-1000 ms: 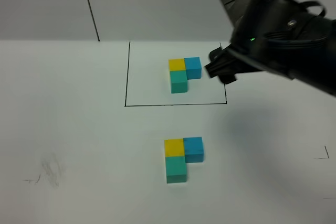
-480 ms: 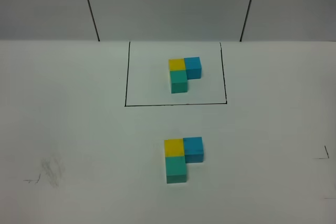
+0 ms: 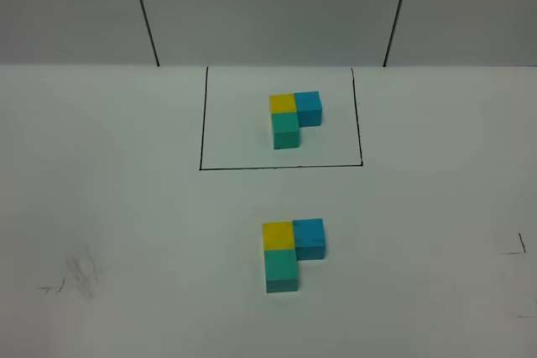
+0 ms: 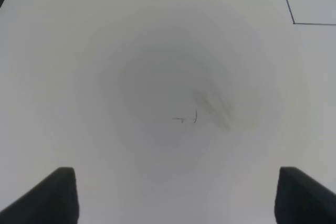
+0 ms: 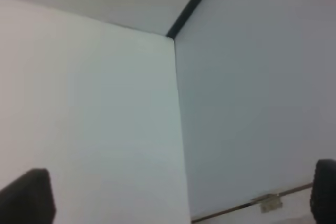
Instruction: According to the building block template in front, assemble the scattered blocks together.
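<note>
The building block template (image 3: 294,119) is an L of yellow, blue and teal cubes inside a black-line rectangle (image 3: 201,123) at the back of the table. Nearer the front, the scattered blocks stand pressed together in the same L: yellow (image 3: 278,236), blue (image 3: 309,237), teal (image 3: 282,270). Neither arm shows in the exterior view. My left gripper (image 4: 176,198) is open over bare white table, its fingertips (image 4: 52,195) far apart. My right gripper (image 5: 176,192) is open too, with nothing between its fingertips (image 5: 26,192), and faces pale surfaces.
A grey smudge (image 3: 84,270) with a small pen mark lies at the front left, also seen as a smudge (image 4: 212,108) under the left gripper. A corner mark (image 3: 516,249) sits at the right. A dark seam (image 5: 189,6) crosses the right wrist view.
The right arm, which hung at the upper right beside the template a second ago, has withdrawn out of the exterior view. The blocks have not moved.
</note>
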`<state>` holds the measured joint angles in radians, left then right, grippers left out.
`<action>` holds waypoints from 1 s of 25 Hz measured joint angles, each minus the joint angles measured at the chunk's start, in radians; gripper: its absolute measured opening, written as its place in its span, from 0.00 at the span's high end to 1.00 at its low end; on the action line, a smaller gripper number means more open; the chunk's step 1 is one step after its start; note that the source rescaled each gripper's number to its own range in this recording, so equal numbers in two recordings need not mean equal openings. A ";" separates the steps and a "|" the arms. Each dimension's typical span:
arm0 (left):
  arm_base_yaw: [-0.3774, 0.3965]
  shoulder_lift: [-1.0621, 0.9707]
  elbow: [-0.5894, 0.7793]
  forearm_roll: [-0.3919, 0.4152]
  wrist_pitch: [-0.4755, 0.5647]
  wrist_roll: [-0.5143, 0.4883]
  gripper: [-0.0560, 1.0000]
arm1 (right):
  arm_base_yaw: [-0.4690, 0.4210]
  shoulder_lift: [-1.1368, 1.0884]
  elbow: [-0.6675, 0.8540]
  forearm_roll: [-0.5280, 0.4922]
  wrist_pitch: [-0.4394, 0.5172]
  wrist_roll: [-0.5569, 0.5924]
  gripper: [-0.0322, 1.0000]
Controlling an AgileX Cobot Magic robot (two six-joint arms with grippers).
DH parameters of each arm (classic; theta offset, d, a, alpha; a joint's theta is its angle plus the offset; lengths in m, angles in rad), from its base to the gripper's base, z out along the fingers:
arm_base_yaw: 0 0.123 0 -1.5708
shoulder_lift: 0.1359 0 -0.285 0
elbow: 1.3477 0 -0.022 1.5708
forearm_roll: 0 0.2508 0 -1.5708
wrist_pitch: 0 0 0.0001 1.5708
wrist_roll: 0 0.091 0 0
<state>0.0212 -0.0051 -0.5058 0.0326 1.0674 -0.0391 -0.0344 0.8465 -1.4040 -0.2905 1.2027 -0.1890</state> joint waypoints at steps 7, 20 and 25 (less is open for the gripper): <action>0.000 0.000 0.000 0.000 0.000 0.000 0.04 | 0.000 -0.388 0.328 0.033 -0.097 0.021 0.01; 0.000 0.000 0.000 0.000 0.000 -0.002 0.04 | 0.000 -0.853 0.725 0.142 -0.138 0.235 0.10; 0.000 0.000 0.000 0.000 0.000 -0.002 0.04 | 0.000 -0.854 0.797 0.180 -0.145 0.248 0.19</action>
<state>0.0212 -0.0051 -0.5058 0.0326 1.0674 -0.0411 -0.0344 -0.0076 -0.6069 -0.1102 1.0580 0.0587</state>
